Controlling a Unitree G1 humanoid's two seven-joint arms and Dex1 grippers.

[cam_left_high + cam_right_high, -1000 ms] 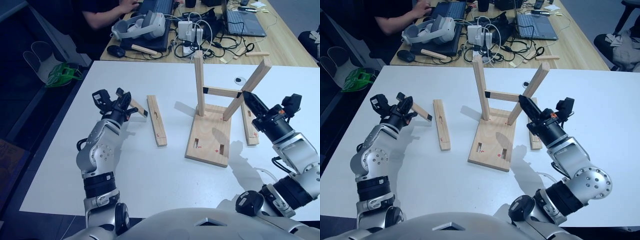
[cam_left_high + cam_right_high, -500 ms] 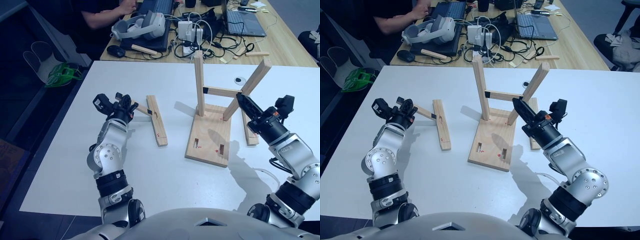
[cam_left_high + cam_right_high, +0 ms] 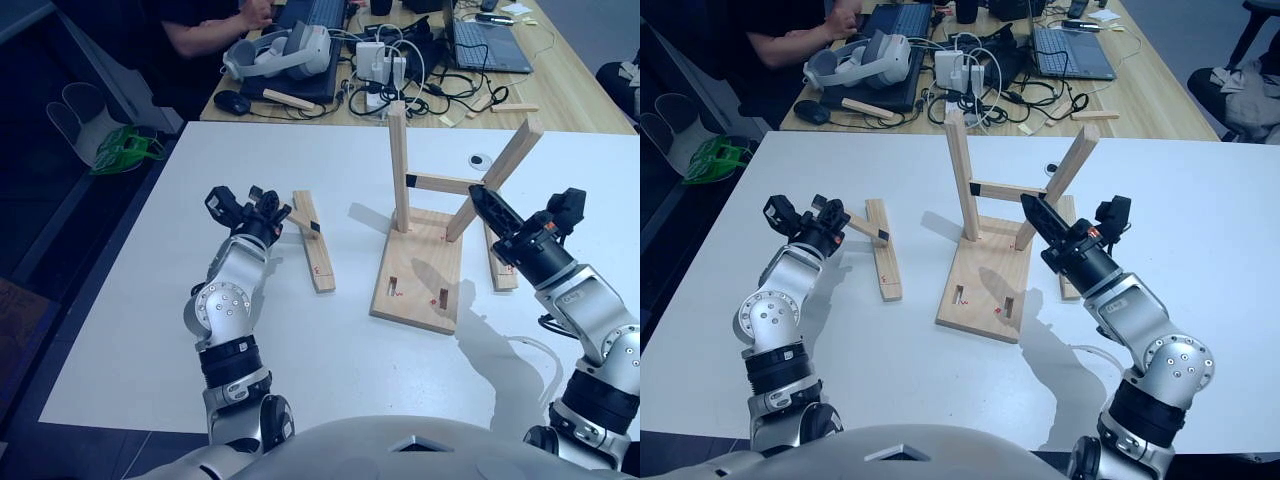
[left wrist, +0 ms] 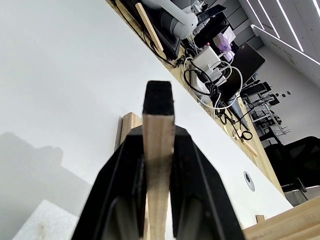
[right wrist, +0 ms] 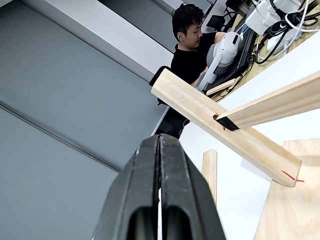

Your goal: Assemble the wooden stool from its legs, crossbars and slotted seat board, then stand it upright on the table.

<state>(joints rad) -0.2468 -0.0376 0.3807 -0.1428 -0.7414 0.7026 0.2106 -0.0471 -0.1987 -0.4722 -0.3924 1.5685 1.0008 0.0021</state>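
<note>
Left fingers (image 4: 131,165): my left gripper (image 4: 159,131) is clamped on the crossbar (image 4: 159,150), its black tip projecting.
Right fingers: pressed together, holding nothing; my right gripper (image 3: 487,203) is just beside the leaning leg (image 3: 500,172).
Crossbar tip: at the loose leg (image 3: 314,250), 9 o'clock from the seat board (image 3: 420,275); I cannot tell if it touches.
Seat board: flat on the table (image 3: 300,340), two legs fitted, near slots vacant.
Technique: I judge the tip must sit square to the leg's slot before pressing; an angled push would likely shift the unsecured leg.
</note>
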